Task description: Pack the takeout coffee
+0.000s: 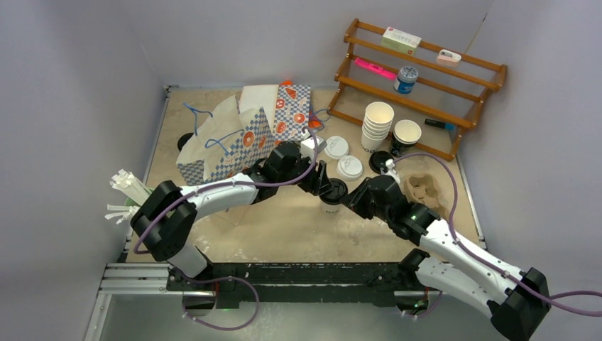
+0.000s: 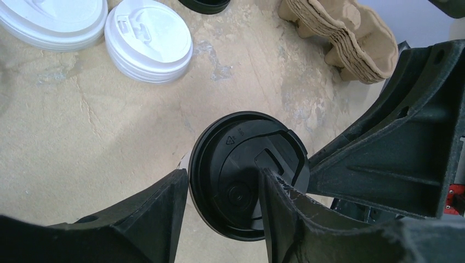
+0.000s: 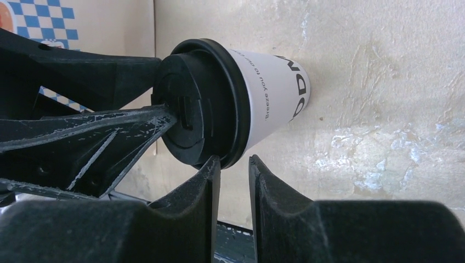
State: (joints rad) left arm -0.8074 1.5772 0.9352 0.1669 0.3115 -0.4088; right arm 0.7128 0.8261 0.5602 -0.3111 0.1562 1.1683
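We show the takeout coffee standing upright on the table near its middle, between the two arms and well apart from the stacked lidless cups and the wooden rack at the back. The cup is a small tapered paper one, pale and matte, with black lettering printed along its wall. Its black lid is glossy moulded plastic, round, with a raised rim, a recessed sip tab and an embossed recycling triangle. The left gripper hangs over the lid with its fingers spread partway. One finger sits just outside the rim and the other lies across the lid's top. Whether either presses on the plastic we cannot tell from these views. The right gripper comes in from the side with its fingers drawn close, leaving a narrow slit in which we see nothing held, and one tip meets the lid's rim. Both pairs of fingers are black, ribbed and scuffed pale along their edges. The tabletop is a rough, mottled beige with whitish worn patches. Beyond the cup lie smooth white plastic lids and a nested stack of brown moulded-pulp carriers, fibrous and cupped. A blue-checked paper bag stands behind the left arm.
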